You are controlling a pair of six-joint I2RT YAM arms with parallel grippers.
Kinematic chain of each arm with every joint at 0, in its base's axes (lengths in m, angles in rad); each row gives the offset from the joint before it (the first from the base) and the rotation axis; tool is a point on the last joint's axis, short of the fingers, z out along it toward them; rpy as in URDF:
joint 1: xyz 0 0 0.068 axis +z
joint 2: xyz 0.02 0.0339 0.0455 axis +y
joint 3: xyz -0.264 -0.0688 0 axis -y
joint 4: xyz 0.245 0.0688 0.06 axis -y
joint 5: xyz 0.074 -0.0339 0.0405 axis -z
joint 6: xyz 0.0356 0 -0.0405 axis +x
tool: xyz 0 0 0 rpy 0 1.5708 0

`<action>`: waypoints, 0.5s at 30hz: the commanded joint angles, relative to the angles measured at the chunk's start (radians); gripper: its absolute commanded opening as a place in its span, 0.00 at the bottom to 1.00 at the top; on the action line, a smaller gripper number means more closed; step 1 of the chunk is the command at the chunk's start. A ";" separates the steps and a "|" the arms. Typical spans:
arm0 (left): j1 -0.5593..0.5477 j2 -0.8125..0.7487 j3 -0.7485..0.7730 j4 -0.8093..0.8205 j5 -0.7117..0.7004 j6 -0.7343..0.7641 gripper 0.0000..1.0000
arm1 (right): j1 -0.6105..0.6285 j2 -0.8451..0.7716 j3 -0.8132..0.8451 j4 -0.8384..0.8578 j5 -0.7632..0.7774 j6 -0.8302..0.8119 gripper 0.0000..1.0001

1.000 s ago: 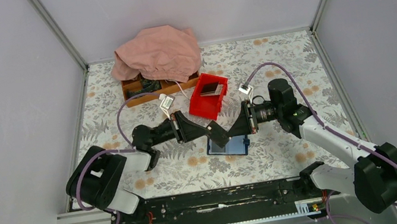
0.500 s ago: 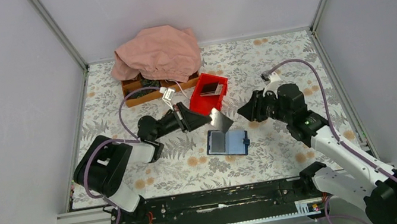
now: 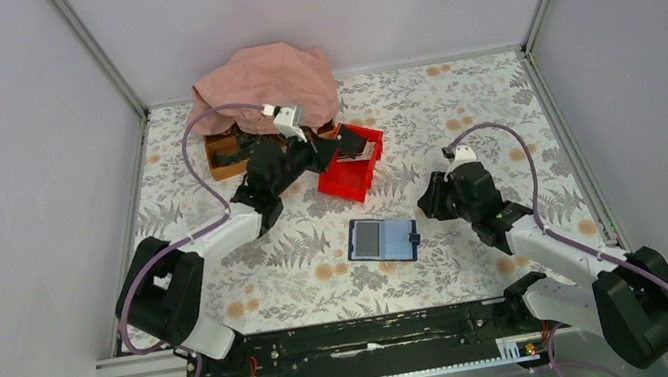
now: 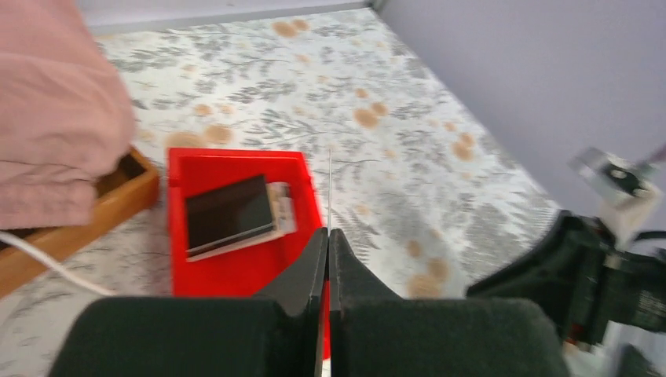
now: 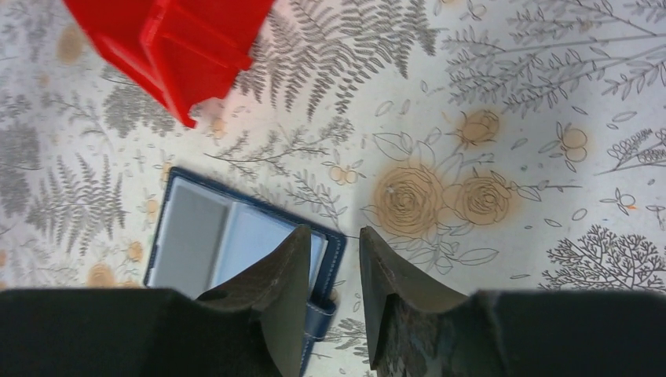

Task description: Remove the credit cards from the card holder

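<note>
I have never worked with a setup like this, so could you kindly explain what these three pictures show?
These are two robot arms bolted to a flower-patterned table. The wide picture looks down from above. The other two come from a camera on each wrist. The left gripper is shut on a thin card, seen edge-on, at a red bin that holds other cards. The right gripper is open and empty, just to the right of the opened card holder. At the back, a pink cloth lies over a wooden tray.
</note>
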State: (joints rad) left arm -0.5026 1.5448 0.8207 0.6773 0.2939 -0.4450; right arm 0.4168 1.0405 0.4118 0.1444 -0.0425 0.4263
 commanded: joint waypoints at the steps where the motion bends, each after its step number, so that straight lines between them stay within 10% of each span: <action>1: -0.040 0.046 0.100 -0.200 -0.227 0.254 0.00 | -0.002 0.042 -0.003 0.102 0.072 -0.008 0.36; 15: -0.194 0.211 0.260 -0.290 -0.531 0.460 0.00 | -0.002 0.082 -0.007 0.113 0.085 -0.008 0.35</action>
State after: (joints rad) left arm -0.6945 1.7271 1.0481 0.3992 -0.1108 -0.0708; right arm 0.4168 1.1198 0.4004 0.2085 0.0177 0.4259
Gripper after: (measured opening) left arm 0.012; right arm 0.356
